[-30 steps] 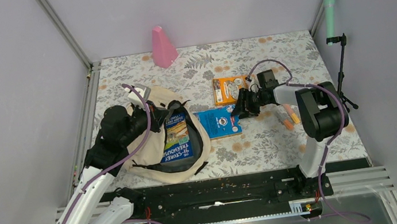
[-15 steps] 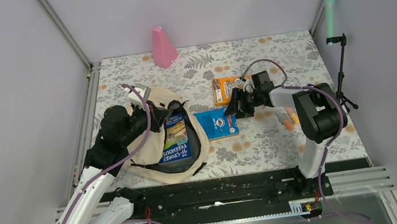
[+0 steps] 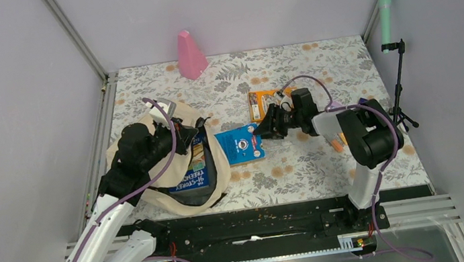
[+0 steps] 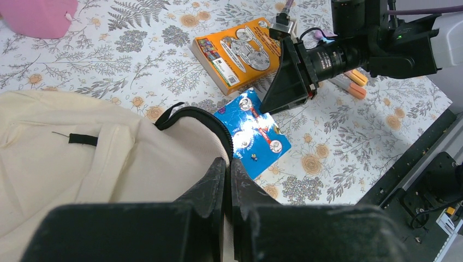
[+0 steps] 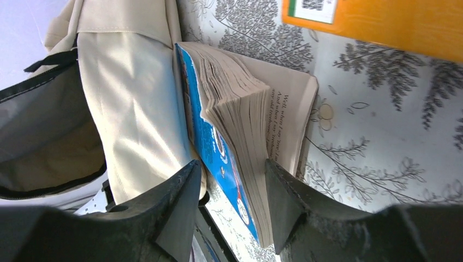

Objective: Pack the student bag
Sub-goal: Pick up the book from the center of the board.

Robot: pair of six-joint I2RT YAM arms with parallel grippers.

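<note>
Right gripper [image 3: 266, 126] clamps one of three books, the blue book [image 3: 239, 145]; left gripper [image 4: 226, 166] pinches the single student bag [image 4: 65, 164].

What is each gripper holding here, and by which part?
The left gripper pinches the student bag by the fabric at its opening rim. The right gripper clamps the blue book across its loose page edge, fingers either side.

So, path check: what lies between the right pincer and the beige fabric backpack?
A thick blue paperback book, gripped by the right pincer, touching the beige fabric backpack; the top and right wrist views show it.
</note>
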